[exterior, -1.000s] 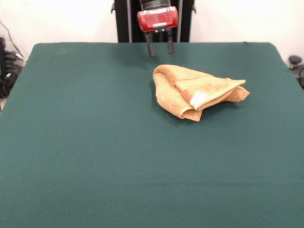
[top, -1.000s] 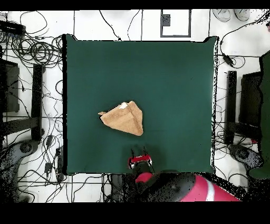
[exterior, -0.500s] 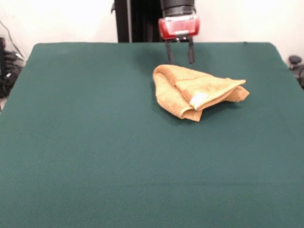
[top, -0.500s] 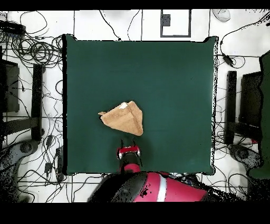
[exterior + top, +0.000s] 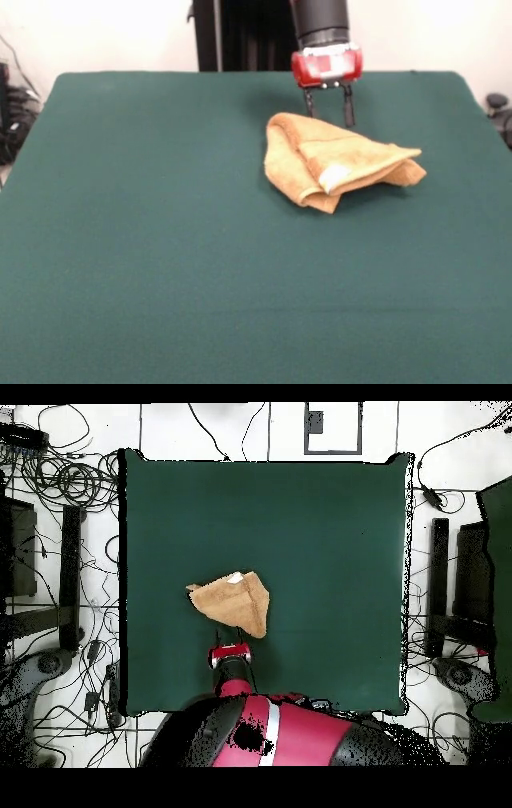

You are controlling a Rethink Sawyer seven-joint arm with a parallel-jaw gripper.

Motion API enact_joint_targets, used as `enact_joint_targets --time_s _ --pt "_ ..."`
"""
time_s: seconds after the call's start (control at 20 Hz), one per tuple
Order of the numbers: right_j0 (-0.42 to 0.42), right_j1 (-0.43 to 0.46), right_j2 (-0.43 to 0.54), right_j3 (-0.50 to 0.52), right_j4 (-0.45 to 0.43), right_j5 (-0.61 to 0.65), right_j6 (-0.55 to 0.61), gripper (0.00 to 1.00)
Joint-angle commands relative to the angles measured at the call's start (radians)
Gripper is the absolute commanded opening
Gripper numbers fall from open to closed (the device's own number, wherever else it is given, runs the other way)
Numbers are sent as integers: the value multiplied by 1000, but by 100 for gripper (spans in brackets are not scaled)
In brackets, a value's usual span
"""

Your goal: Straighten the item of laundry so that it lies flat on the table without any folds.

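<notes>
The tan-orange towel (image 5: 340,158) lies crumpled and folded over itself on the dark green table (image 5: 128,208), right of centre toward the far side. Its white tag (image 5: 333,176) shows at the near fold. My gripper (image 5: 329,118), red-bodied with black fingers, is open and points down at the towel's far edge. The tips are at or just behind the cloth; I cannot tell whether they touch it. In the overhead view the towel (image 5: 234,603) is a rough triangle left of centre on the table (image 5: 330,534), and the gripper (image 5: 229,642) sits just below it.
The robot's black pedestal (image 5: 244,36) stands behind the table's far edge. Cables and black equipment (image 5: 60,564) lie on the floor around the table. The red arm (image 5: 270,729) reaches over the table's bottom edge in the overhead view.
In the front view the gripper has moved right and lowered from the far edge to the towel's far side. The towel has shifted slightly right.
</notes>
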Motion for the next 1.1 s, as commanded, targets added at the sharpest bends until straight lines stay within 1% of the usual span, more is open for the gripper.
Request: enact_joint_targets --time_s 0.05,0.1,0.4,0.55,0.6,0.7,0.75,0.85,0.9,1.0,1.1 --pt "18 82 166 -266 35 -34 208 100" --pt "19 89 169 -271 34 -42 210 100" --pt "10 170 179 -293 88 -180 247 100" --pt "5 194 186 -284 136 -242 268 100" --pt "8 194 184 -276 154 -253 264 100" --pt "20 198 178 -254 215 -318 255 100" --pt "28 205 172 -238 266 -373 251 100" --pt "37 227 166 -225 332 -488 237 100" --pt "36 238 166 -229 341 -521 235 100" --pt "36 267 162 -255 345 -548 228 100" --pt "31 279 162 -283 331 -560 226 100"
